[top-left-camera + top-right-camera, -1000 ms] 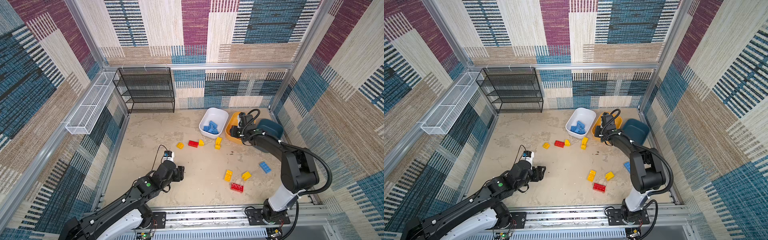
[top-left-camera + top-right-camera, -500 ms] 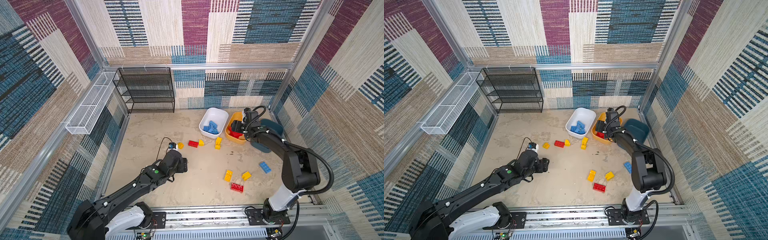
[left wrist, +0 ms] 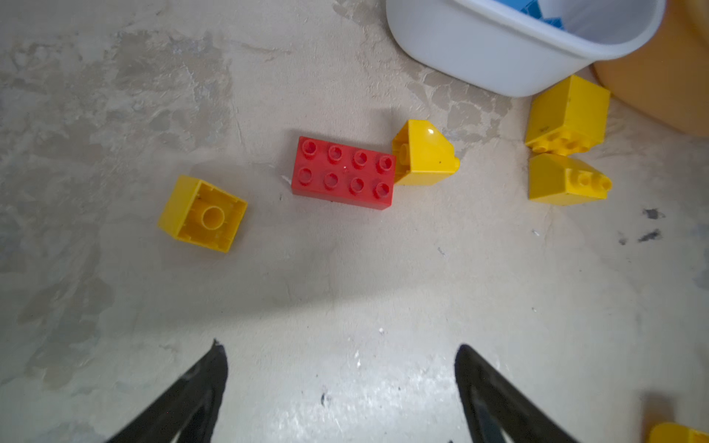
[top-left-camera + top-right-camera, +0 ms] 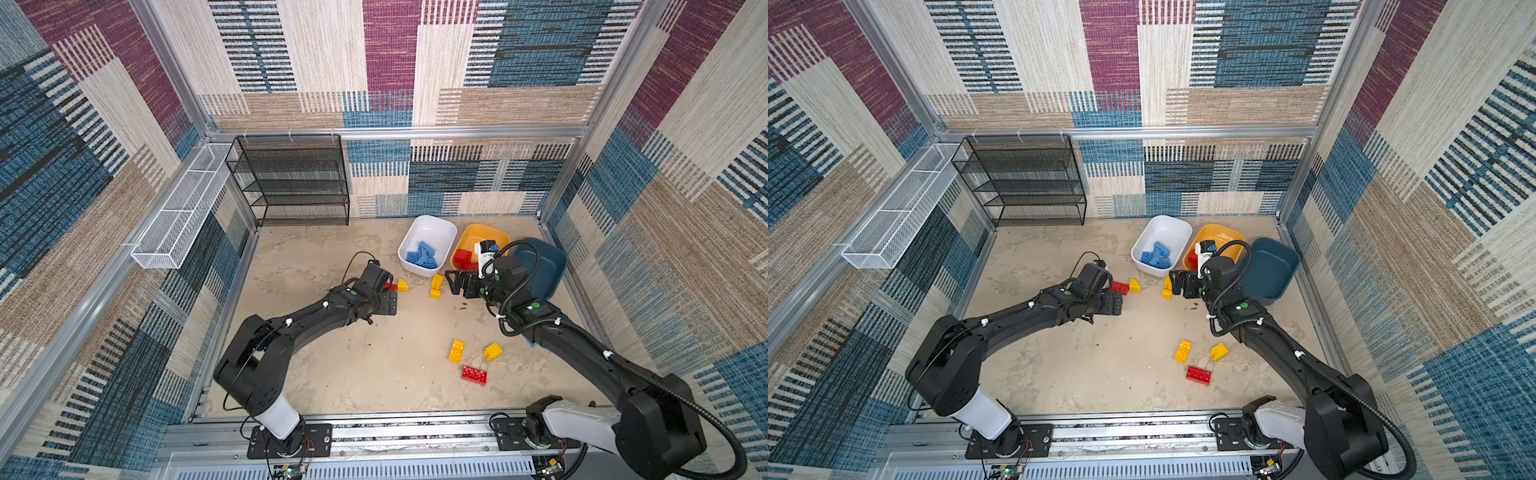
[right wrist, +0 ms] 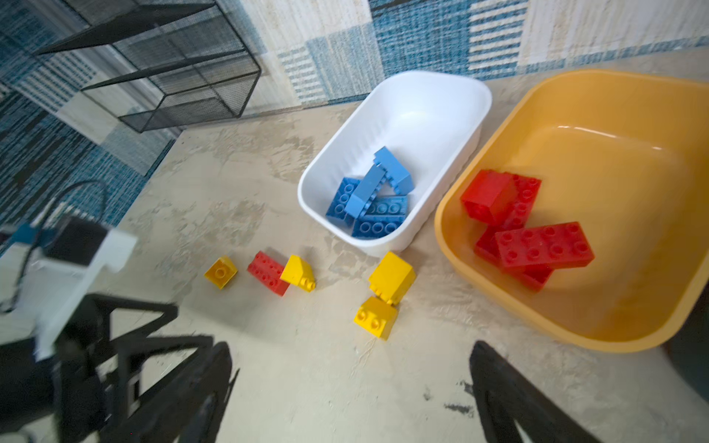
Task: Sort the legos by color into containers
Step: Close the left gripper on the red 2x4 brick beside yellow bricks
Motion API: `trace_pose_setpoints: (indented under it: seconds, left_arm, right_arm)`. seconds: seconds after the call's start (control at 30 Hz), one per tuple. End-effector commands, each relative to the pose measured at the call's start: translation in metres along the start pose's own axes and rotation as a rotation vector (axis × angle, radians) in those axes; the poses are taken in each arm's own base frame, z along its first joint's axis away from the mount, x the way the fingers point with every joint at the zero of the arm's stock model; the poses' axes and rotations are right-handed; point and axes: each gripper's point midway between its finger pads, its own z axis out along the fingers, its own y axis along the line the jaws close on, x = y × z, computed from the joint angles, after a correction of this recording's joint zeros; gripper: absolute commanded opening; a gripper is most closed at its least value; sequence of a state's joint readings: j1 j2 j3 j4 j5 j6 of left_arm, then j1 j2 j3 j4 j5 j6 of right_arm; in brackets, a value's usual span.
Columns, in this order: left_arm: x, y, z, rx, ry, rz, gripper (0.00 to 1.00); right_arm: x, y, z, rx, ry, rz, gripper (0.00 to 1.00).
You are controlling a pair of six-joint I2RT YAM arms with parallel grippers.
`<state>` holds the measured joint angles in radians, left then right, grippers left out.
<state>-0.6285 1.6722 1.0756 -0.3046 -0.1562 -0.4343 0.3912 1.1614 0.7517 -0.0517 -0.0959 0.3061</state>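
Observation:
Red legos (image 5: pixel 529 237) lie in the yellow-orange container (image 5: pixel 575 330), and blue legos (image 5: pixel 374 199) in the white container (image 5: pixel 326 168). The teal container (image 4: pixel 544 270) stands to their right. On the floor in front, a red lego (image 3: pixel 343 172) touches a yellow sloped one (image 3: pixel 424 153); an upturned yellow one (image 3: pixel 203 213) and two more yellow ones (image 3: pixel 568 115) lie nearby. My left gripper (image 3: pixel 339 347) is open and empty just short of the red lego. My right gripper (image 5: pixel 351 345) is open and empty near the yellow pair (image 5: pixel 383 299).
Two yellow legos (image 4: pixel 456 350) and a red one (image 4: pixel 473 374) lie toward the front. A blue lego (image 4: pixel 530 343) shows partly under the right arm. A black mesh rack (image 4: pixel 291 183) stands at the back wall and a white wire basket (image 4: pixel 178 212) hangs on the left wall.
My left arm has stretched forward to the red lego while its jaws opened. My right gripper has drawn back from over the yellow-orange container to the floor in front, opening wide.

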Motion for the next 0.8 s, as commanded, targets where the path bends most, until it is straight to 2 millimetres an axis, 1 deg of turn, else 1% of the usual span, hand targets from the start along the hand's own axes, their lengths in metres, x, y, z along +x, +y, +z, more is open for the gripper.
trace_pose_setpoints:
  seconds: [0.0, 0.13, 0.27, 0.37, 0.57, 0.77]
  left_arm:
    - [-0.001, 0.006, 0.011, -0.057, 0.034, 0.085, 0.94]
    - [-0.001, 0.004, 0.028, -0.082, 0.08, 0.122, 0.94]
    - [-0.001, 0.004, 0.046, -0.107, 0.113, 0.154, 0.94]
    - [0.001, 0.005, 0.057, -0.129, 0.136, 0.173, 0.94]
    - [-0.008, 0.002, 0.074, -0.146, 0.146, 0.213, 0.92]
    - [-0.018, 0.003, 0.086, -0.147, 0.147, 0.208, 0.9]
  right_arm:
    - [-0.007, 0.012, -0.011, -0.052, -0.06, -0.017, 0.97]
    - [-0.006, 0.017, -0.021, -0.087, -0.081, -0.021, 0.98]
    - [-0.009, 0.023, -0.026, -0.116, -0.1, -0.021, 0.97]
    - [-0.008, 0.025, -0.027, -0.134, -0.105, -0.021, 0.97]
    - [-0.004, 0.026, -0.024, -0.143, -0.091, -0.017, 0.96]
    - [-0.003, 0.025, -0.023, -0.142, -0.09, -0.017, 0.95]
